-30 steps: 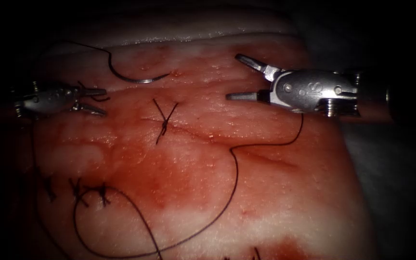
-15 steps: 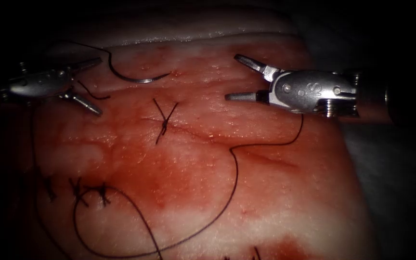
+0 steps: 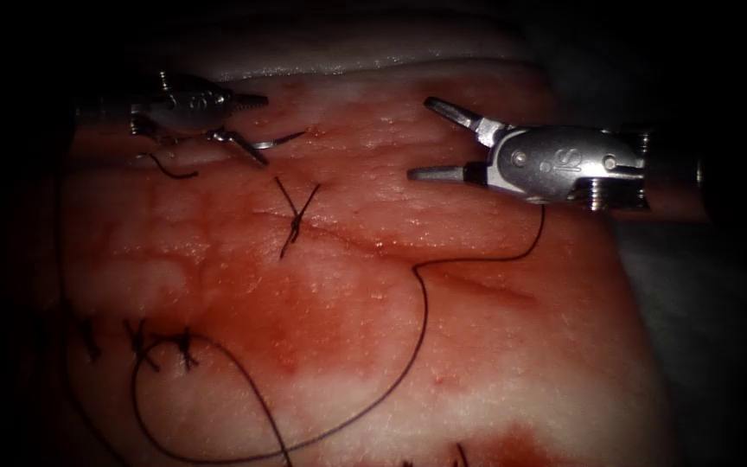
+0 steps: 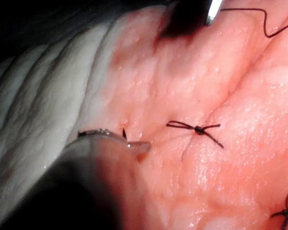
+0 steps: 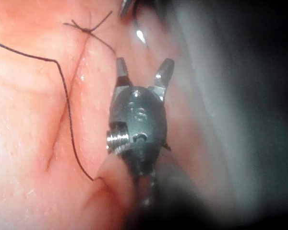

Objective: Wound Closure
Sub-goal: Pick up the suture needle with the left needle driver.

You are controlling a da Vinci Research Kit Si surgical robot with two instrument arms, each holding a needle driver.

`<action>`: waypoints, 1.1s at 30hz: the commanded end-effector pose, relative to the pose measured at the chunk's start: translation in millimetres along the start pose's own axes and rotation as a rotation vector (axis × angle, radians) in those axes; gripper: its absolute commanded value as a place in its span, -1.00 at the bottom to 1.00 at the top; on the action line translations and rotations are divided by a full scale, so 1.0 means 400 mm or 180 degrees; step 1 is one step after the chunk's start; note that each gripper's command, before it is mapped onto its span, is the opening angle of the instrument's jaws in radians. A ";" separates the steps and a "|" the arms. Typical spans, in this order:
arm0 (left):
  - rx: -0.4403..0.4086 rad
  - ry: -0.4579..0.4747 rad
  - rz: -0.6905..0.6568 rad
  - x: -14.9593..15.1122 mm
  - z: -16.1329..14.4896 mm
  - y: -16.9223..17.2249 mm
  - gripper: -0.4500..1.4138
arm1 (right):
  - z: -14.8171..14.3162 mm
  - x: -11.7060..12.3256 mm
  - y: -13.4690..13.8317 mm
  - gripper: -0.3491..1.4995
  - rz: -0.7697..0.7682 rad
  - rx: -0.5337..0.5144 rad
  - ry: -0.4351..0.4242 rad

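The curved steel needle [image 3: 280,141] lies loose on the pink pork-belly tissue [image 3: 477,346], not in it, near the far edge and left of the cut; its dark thread [image 3: 425,320] loops toward the near edge. My left end effector [image 3: 257,130] has come across to it, jaws apart astride the curve, gripping nothing, so I judge this the pick-up; closing needs the needle's body squarely between the jaws. The right end effector [image 3: 421,138] waits spread, empty. The left wrist view adds the tissue's pale layered side; the right wrist view [image 5: 141,67] confirms that gap.
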 end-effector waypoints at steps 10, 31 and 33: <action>-0.0206 -0.0434 -0.0246 0.0014 0.0069 -0.0043 -0.41 | 0.0024 -0.0001 -0.0004 0.95 -0.0002 -0.0001 0.0010; 0.0074 -0.0410 0.0249 0.0053 0.0022 -0.0042 -1.00 | 0.0018 -0.0005 0.0004 0.91 0.0090 0.0100 -0.0100; 0.0181 -0.0255 0.0371 0.0088 -0.0009 -0.0018 -1.00 | 0.0008 -0.0008 0.0011 0.82 0.0265 0.0257 -0.0267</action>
